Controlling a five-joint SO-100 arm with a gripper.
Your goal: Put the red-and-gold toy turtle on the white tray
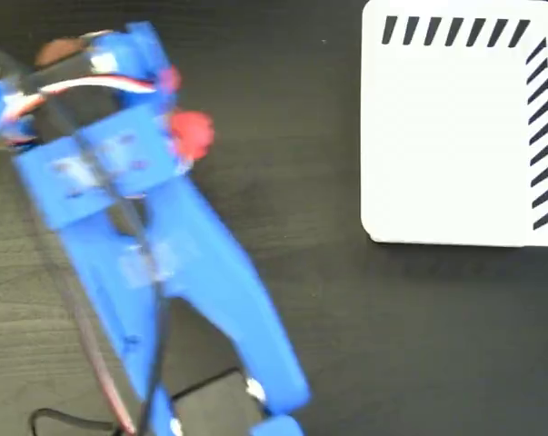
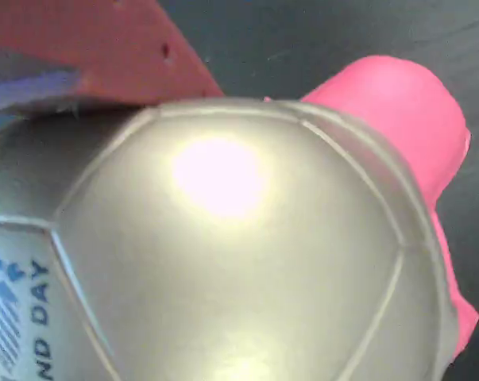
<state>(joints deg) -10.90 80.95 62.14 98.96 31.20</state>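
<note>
**Meanwhile, turtle at the arm's tip, tray bare**

Meanwhile, the blue arm (image 1: 174, 272) stretches from the bottom of the fixed view up toward the upper left over the dark counter (image 1: 364, 345). At its upper end, the red-and-gold toy turtle (image 1: 191, 133) shows only as a small red lump poking out just right of the blue parts. The hand (image 1: 169, 109) sits there too, but blur and the arm's own body hide its fingers, so how far it is parted, and whether it grips the turtle, cannot be told.

Up close in the wrist view, the turtle (image 2: 247, 262) fills nearly the whole picture: a shiny gold shell with raised seams, dark printed letters at the lower left, and a pink-red limb or head at the upper right. A reddish slab lies against the shell at the top left.

The white tray (image 1: 455, 136) rests at the upper right of the fixed view, black stripes along its top and right edges, well apart from the turtle.
</note>
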